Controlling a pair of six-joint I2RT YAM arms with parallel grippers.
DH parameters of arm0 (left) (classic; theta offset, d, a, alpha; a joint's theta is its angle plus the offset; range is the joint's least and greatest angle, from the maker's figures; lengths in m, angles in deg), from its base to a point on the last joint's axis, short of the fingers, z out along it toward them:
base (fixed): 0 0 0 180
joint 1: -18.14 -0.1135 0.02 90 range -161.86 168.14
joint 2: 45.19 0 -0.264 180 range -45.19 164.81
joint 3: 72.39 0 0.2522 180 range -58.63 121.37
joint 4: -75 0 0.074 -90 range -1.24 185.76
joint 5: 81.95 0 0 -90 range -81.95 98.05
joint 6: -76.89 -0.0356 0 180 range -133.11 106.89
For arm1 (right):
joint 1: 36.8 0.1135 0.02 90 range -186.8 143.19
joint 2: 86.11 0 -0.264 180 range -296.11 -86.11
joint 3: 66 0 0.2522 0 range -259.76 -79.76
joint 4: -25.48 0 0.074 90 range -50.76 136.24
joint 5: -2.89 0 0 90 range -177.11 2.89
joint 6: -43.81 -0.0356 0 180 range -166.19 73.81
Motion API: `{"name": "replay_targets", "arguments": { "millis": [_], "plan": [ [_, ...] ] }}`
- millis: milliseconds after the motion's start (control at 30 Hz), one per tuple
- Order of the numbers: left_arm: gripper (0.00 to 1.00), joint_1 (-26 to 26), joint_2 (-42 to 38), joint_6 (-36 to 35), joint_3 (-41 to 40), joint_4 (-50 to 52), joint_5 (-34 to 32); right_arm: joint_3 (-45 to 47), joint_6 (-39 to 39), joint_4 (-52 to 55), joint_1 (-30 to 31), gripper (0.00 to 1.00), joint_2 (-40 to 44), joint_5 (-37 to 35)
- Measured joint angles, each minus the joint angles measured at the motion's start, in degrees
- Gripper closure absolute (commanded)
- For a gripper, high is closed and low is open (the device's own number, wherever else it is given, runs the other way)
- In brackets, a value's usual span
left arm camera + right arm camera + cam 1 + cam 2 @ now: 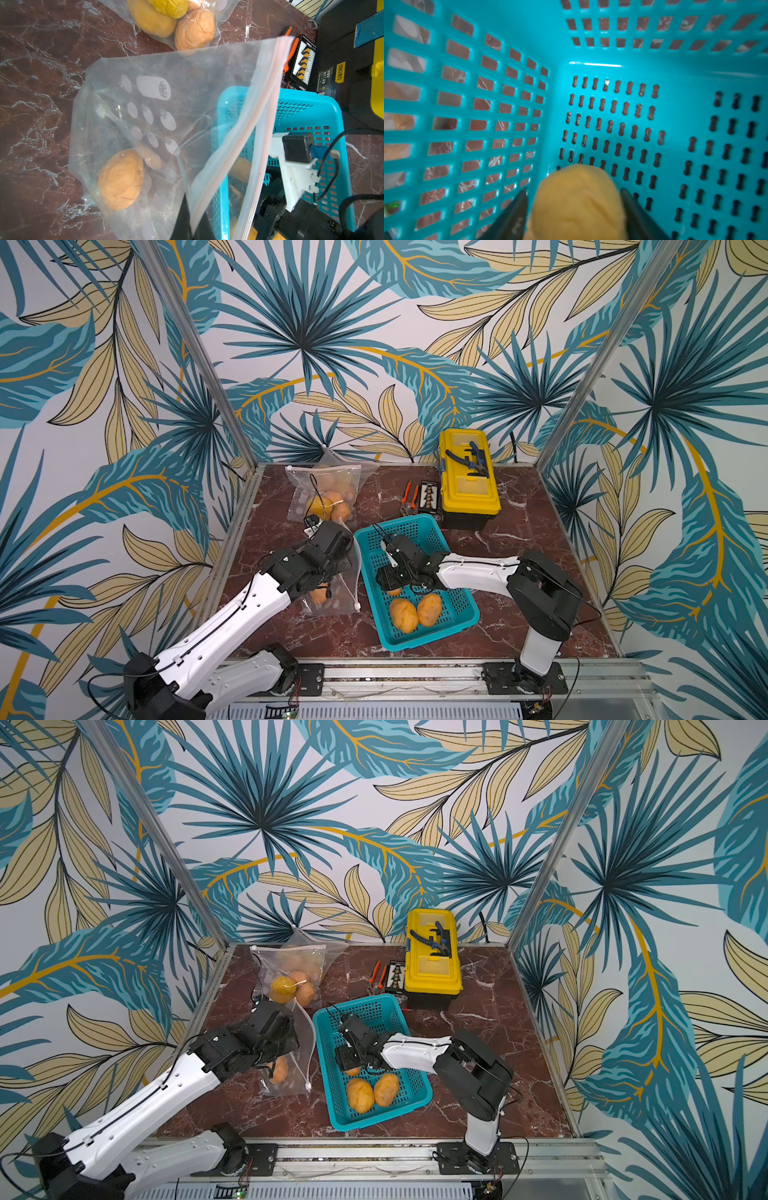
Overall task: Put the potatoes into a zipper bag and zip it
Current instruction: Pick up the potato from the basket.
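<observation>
Potato [577, 207] sits between the right claw's open jaws inside the teal basket [591, 52], while the left claw [192, 227], clenched, holds up the zipper bag [145, 108] by its rim.

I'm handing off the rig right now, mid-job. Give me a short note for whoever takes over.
Left gripper: jaws shut on the near zipper bag at its mouth edge, holding it up beside the basket.
Right gripper: in the basket, jaws either side of a potato; firm grip unclear.
Done: a bagged potato sits in the near bag; the far bag holds several.
To do: bag that potato and the two loose potatoes in the basket, then zip.
</observation>
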Motion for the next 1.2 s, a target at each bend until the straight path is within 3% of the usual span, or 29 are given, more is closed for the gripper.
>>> {"name": "replay_targets", "arguments": {
  "millis": [167, 533, 900, 1200],
  "plan": [
    [1.00, 0.00, 0.00, 0.00, 0.00, 0.00, 0.02, 1.20, 0.07, 0.04, 0.00, 0.48, 2.25, -1.33],
    [1.00, 0.17, 0.00, -0.28, 0.00, -0.02, 0.94, 7.96, 0.28, 0.07, 0.00, 0.60, 18.49, -5.88],
    [1.00, 1.99, 0.20, -2.14, 0.00, -0.94, 2.82, 12.39, 0.87, 2.56, 0.00, 0.61, 30.88, -9.79],
    [1.00, 1.99, 0.44, -2.51, 0.00, -0.98, 3.02, 12.07, 1.64, 3.41, 0.39, 0.66, 36.39, -9.18]
  ]
}}
